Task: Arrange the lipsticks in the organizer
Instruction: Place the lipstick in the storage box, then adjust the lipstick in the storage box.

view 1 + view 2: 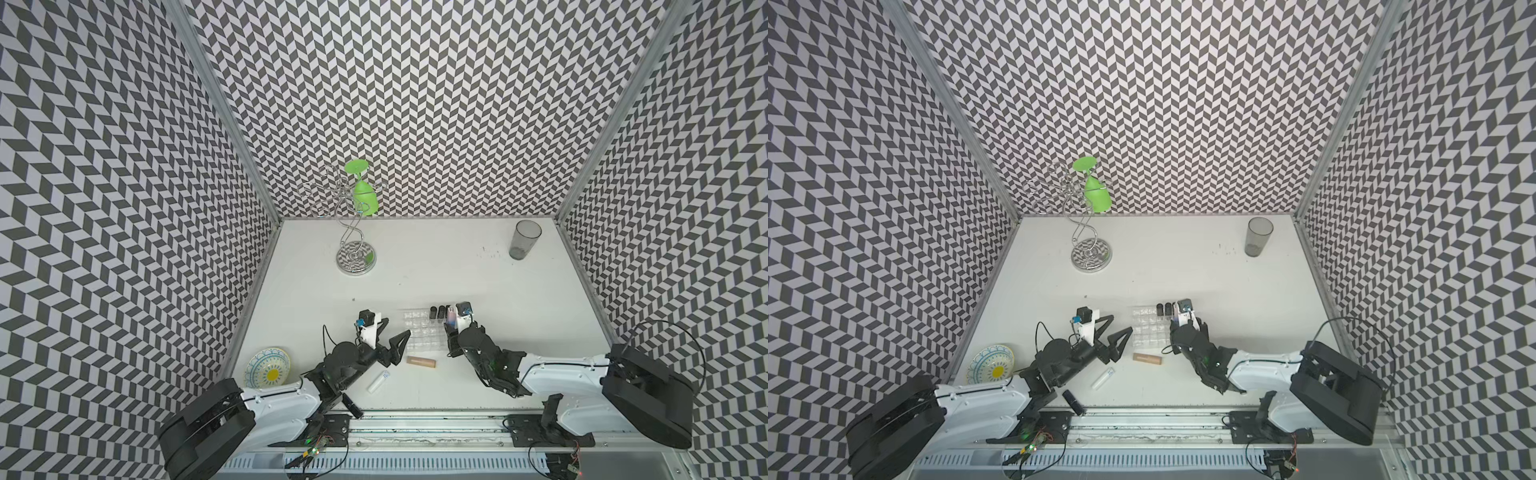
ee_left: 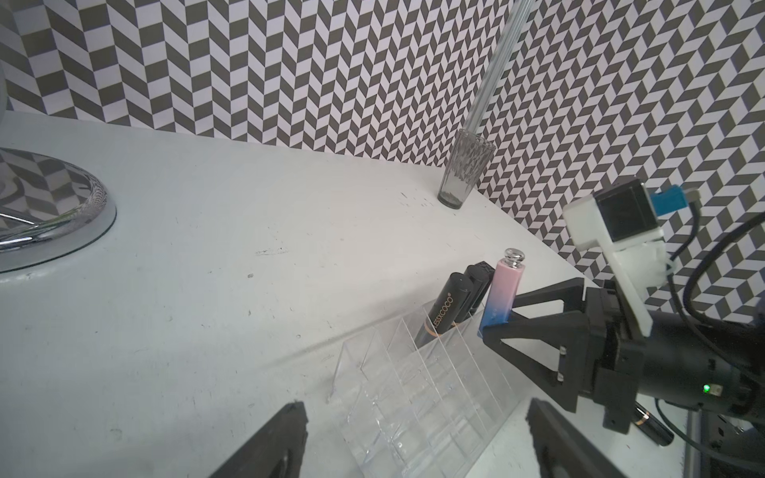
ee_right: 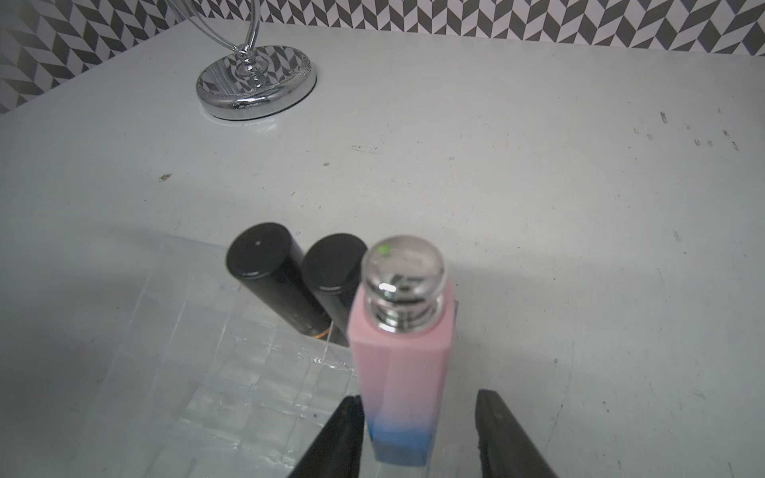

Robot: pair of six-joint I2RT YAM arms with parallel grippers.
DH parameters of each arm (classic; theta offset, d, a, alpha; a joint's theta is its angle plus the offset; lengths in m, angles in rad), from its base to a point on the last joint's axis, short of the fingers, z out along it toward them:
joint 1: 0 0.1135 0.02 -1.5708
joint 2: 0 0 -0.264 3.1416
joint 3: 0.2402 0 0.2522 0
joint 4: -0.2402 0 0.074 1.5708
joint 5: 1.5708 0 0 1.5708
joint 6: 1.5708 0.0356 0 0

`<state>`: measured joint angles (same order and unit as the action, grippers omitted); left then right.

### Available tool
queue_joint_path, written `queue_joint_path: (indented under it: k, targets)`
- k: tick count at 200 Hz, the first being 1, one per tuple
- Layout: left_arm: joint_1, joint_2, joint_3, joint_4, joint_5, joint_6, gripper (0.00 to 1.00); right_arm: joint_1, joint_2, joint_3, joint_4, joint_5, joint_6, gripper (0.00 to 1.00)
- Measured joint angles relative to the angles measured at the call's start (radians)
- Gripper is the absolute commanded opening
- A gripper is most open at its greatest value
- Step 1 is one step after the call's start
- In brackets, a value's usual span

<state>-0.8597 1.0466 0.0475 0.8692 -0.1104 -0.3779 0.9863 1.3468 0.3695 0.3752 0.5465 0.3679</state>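
Observation:
The clear organizer [image 1: 419,334] [image 1: 1148,330] lies mid-table. Black lipsticks [image 1: 436,312] [image 3: 269,265] stand in its far cells; the wrist views show two of them. A pink-to-blue lipstick [image 3: 399,351] [image 2: 503,294] stands upright in a corner cell beside them. My right gripper [image 3: 418,397] [image 2: 499,320] is open around its blue base, with a gap at one finger. My left gripper [image 2: 416,407] [image 1: 398,327] is open wide, just left of the organizer. On the table lie a tan lipstick [image 1: 421,362], a white lipstick [image 1: 378,381] and a black lipstick [image 1: 352,405].
A chrome rack [image 1: 356,257] holding a green glass [image 1: 365,195] stands at the back left. A grey tumbler [image 1: 524,240] is at the back right, and a patterned plate [image 1: 268,368] at the front left. Another black tube [image 2: 654,430] lies behind the right arm.

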Motion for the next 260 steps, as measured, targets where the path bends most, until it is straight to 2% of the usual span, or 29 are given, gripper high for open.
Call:
queue_joint_path:
  k: [28, 69, 76, 91, 109, 146, 178, 216, 260]
  targets:
    - [-0.009, -0.05, 0.007, -0.08, -0.014, -0.029, 0.88, 0.008, -0.037, 0.0, -0.024, -0.003, 0.0, 0.71]
    - [-0.018, -0.151, 0.009, -0.227, -0.049, -0.069, 0.87, 0.022, -0.198, -0.008, -0.057, -0.005, 0.0, 0.73]
    - [-0.02, -0.167, 0.009, -0.25, -0.053, -0.074, 0.87, 0.024, -0.23, -0.012, -0.061, -0.005, -0.001, 0.7]
    - [-0.03, -0.187, 0.009, -0.285, -0.058, -0.088, 0.86, 0.023, -0.296, -0.03, -0.05, -0.002, -0.011, 0.56]
    - [-0.041, -0.191, 0.009, -0.314, -0.064, -0.092, 0.86, 0.014, -0.341, -0.061, -0.014, -0.005, -0.033, 0.55]
    - [-0.051, -0.172, 0.009, -0.329, -0.076, -0.096, 0.86, -0.039, -0.318, -0.051, -0.008, -0.066, -0.057, 0.57]
    - [-0.056, -0.137, 0.009, -0.329, -0.08, -0.095, 0.86, -0.043, -0.269, 0.013, -0.008, -0.111, -0.07, 0.58]
    - [-0.057, -0.097, 0.009, -0.325, -0.087, -0.095, 0.86, -0.05, -0.177, 0.081, -0.015, -0.125, -0.071, 0.52]
    - [-0.057, -0.091, 0.009, -0.324, -0.095, -0.095, 0.86, -0.067, -0.108, 0.145, -0.085, -0.119, -0.072, 0.5]
